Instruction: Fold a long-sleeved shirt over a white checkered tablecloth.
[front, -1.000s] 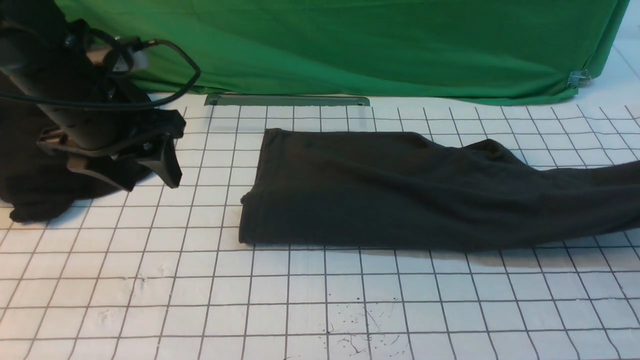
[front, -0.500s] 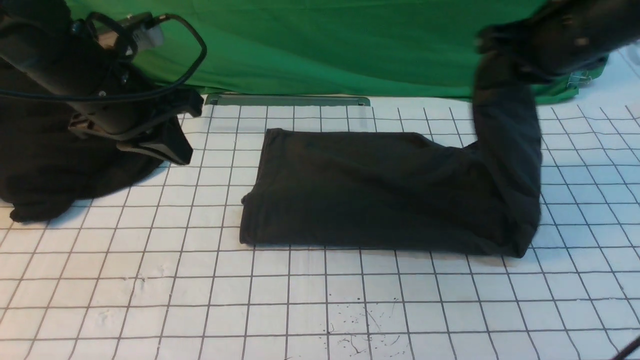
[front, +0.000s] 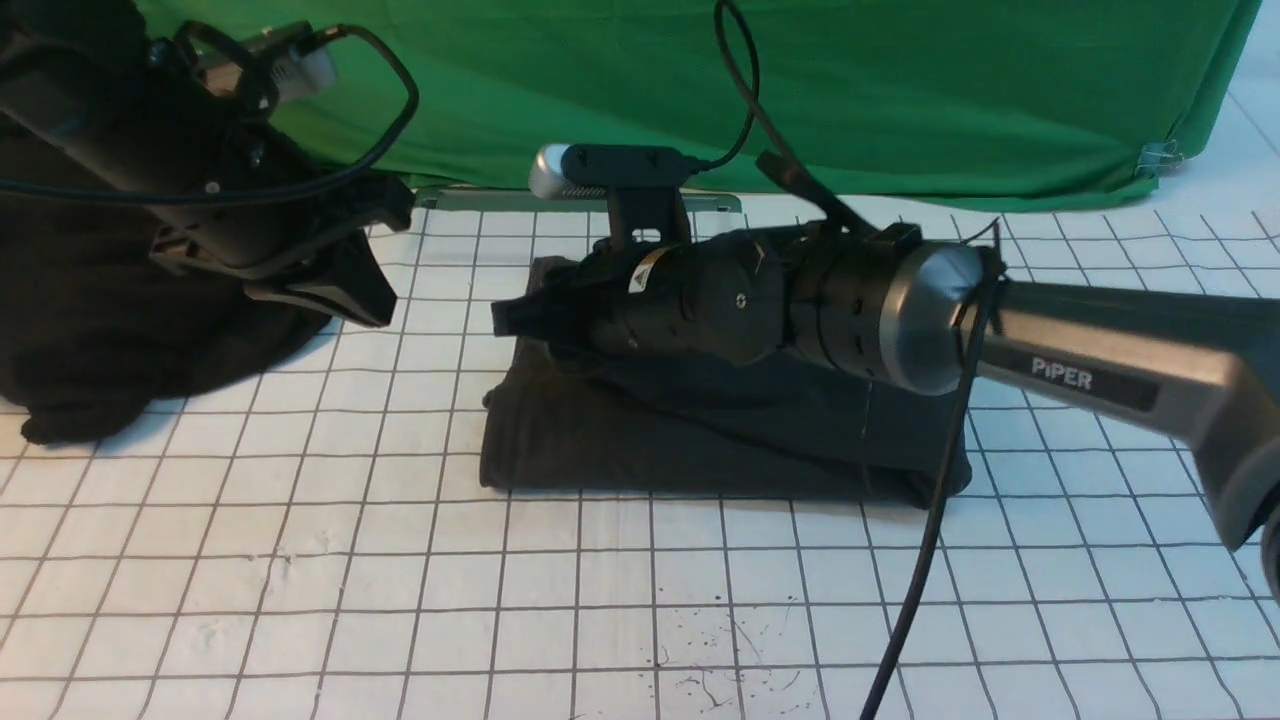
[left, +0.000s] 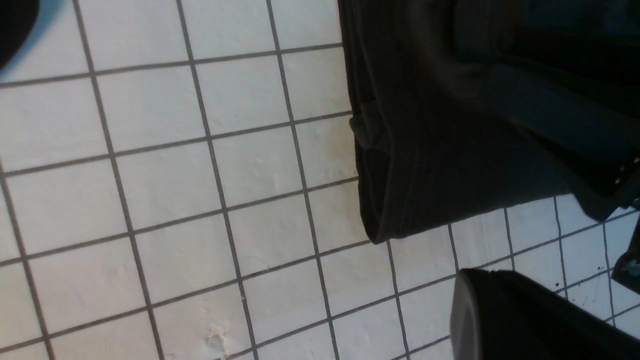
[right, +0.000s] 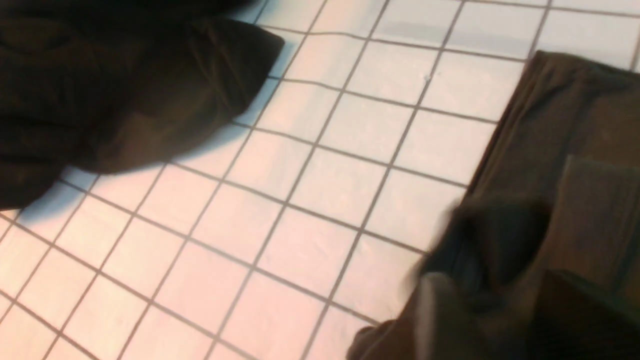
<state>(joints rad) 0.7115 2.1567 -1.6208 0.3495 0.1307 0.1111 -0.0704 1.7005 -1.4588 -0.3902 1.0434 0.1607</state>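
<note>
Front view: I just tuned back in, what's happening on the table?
The long-sleeved shirt lies folded into a flat block on the white checkered tablecloth. The right arm stretches across it, with the right gripper at its left end; whether it grips cloth is unclear. The left gripper is shut, raised by the other black garment heaped at far left.

Look to the far side of the work surface: a plain green cloth backdrop (front: 700, 90) hangs across nearly the whole width, creased along its lower hem. A small metal clip (front: 1158, 157) grips its right corner. A flat grey-green strip (front: 470, 200) lies at its foot. At the left, note a shapeless heap of black fabric (front: 90, 340). Lighting is even and shadows are soft.
</note>
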